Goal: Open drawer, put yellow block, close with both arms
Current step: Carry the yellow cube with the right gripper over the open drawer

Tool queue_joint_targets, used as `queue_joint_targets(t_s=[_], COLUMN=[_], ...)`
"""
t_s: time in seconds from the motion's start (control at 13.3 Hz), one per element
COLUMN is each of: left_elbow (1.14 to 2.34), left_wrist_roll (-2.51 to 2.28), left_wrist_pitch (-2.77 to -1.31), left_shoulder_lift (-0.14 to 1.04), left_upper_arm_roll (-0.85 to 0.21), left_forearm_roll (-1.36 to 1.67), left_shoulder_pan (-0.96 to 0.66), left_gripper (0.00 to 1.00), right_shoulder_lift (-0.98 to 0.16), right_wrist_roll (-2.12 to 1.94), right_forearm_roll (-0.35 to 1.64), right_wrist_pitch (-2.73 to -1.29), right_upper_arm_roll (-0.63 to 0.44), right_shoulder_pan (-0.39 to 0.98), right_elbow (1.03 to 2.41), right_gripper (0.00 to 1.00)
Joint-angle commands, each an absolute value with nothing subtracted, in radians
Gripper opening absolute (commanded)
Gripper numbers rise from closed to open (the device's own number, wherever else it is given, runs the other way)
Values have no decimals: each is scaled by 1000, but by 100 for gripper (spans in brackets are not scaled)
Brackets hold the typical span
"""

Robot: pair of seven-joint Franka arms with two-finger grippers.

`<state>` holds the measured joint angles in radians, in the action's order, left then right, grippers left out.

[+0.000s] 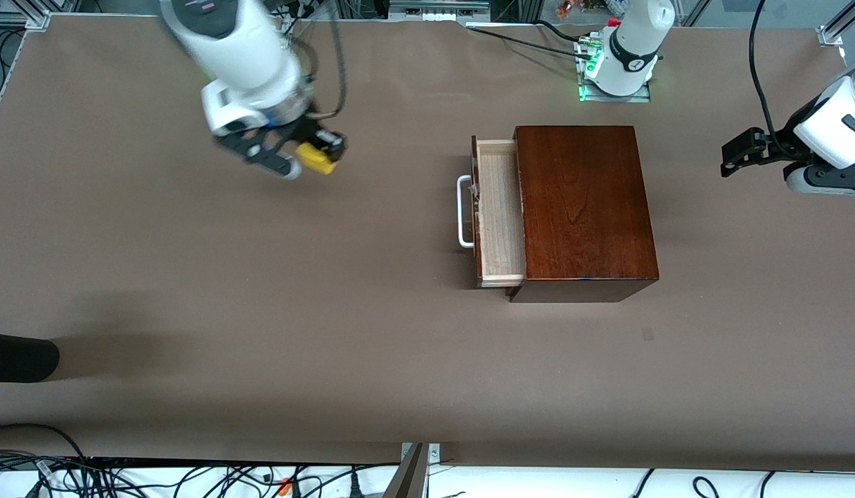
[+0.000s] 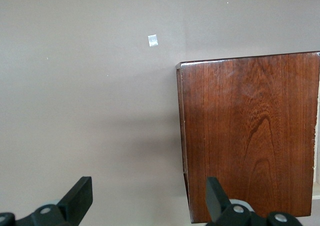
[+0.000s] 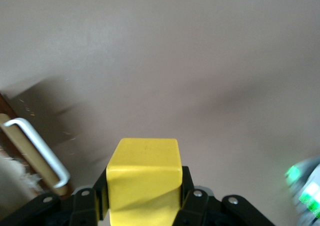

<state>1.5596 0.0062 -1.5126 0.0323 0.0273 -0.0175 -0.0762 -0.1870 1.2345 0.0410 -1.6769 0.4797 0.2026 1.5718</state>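
So our right gripper (image 1: 310, 158) has its fingers (image 3: 187, 188) clamped tight on the block (image 1: 316, 158), one on each side, and it's up in the air over bare table (image 1: 192, 277) toward the right arm's end, well apart from the box (image 1: 583, 207). In the right wrist view the block (image 3: 144, 178) sits square between the pads, yellow top face showing.

Our left gripper (image 1: 735, 153) hangs over the table at the left arm's end, just off the box's side. Its fingers (image 2: 77, 198) are spread wide with nothing between them. That arm is just waiting.

Containers: we've got one drawer (image 1: 500, 214), pulled part way out of the box toward the right arm's end. The pale tray looks empty of any block; there's some frayed stuff by the front panel that we can't make out. The white handle (image 1: 463, 211) sticks out from the front.

Count: one block, one box, one drawer, one handle, two grippers.
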Motion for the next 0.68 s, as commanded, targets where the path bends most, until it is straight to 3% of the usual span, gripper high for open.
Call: queue_joint_targets(t_s=[0.0,0.6], left_elbow=[1577,1569], left_wrist_roll=[25,25], left_wrist_pitch=[-1508,-1497], left_shoulder_lift=[9,9], left_upper_arm_roll=[28,28], left_forearm_roll=[-37,-37], left_shoulder_pan=[-78,-78], left_gripper=[100,100], right_shoulder_lift=[-293,-564], right_wrist_roll=[1571,2283], right_forearm_roll=[49,-37], right_wrist_pitch=[-1666,-1795], right_upper_arm_roll=[476,466], right_shoulder_pan=[329,570], right_elbow=[1450,1185], right_gripper=[0,0])
